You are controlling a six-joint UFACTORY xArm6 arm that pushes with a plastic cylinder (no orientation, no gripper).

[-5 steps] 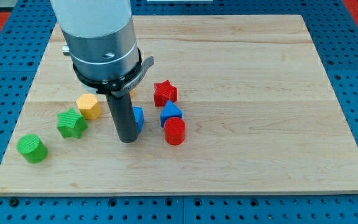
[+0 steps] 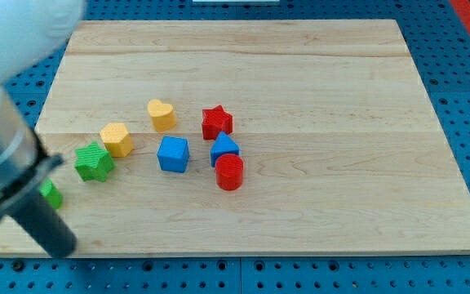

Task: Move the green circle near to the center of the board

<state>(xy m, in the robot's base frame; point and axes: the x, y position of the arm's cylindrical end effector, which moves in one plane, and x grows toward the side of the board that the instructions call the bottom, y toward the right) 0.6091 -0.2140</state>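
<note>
The green circle (image 2: 52,194) lies near the board's bottom left corner, mostly hidden behind my rod; only its right edge shows. The rod is motion-blurred and my tip (image 2: 59,247) sits at the board's bottom left edge, just below the green circle. A green star (image 2: 94,161) lies up and to the right of the circle. The wooden board (image 2: 325,106) fills most of the view.
A yellow hexagon (image 2: 117,139) and a yellow heart (image 2: 161,114) run diagonally up-right from the green star. Near the middle are a blue cube (image 2: 173,154), a red star (image 2: 216,122), a blue triangle (image 2: 225,148) and a red cylinder (image 2: 229,172).
The arm swung fast from beside the blue cube to the bottom left corner. It now covers most of the green circle and uncovers the blue cube and yellow heart. No block moved.
</note>
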